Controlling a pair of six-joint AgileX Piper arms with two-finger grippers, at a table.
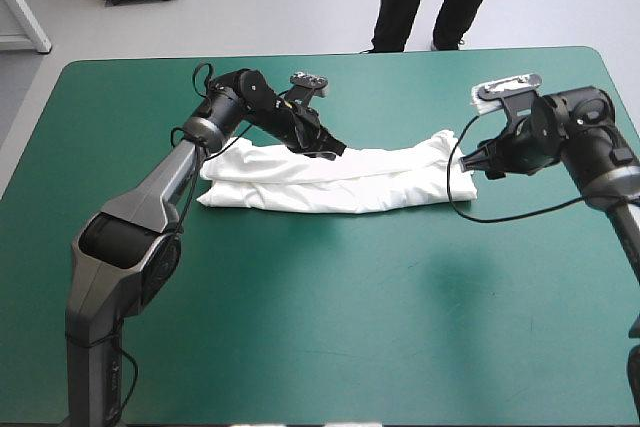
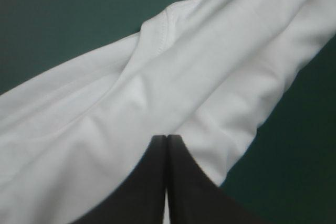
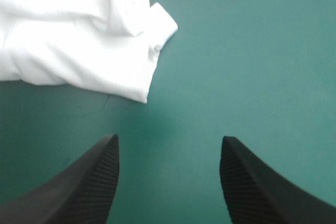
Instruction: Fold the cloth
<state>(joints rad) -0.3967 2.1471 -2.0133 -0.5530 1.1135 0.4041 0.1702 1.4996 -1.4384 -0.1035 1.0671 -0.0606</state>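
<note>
The white T-shirt [image 1: 340,179] lies as a long folded band across the middle of the teal-green table [image 1: 300,337], running left to right. My left gripper [image 1: 330,147] hovers above the band's far edge, about midway along it. In the left wrist view its black fingers meet in a point [image 2: 166,139] over the white T-shirt [image 2: 157,72], with a thin sliver of cloth between them. My right gripper [image 1: 468,162] hovers just off the band's right end. It is open [image 3: 169,139], with only table cover between its fingers. The T-shirt's corner [image 3: 94,51] lies ahead and to one side.
Bare teal-green cover [image 1: 330,307] stretches from the T-shirt to the near edge and on both sides of it. A narrower strip of cover lies between the T-shirt and the far edge [image 1: 400,59].
</note>
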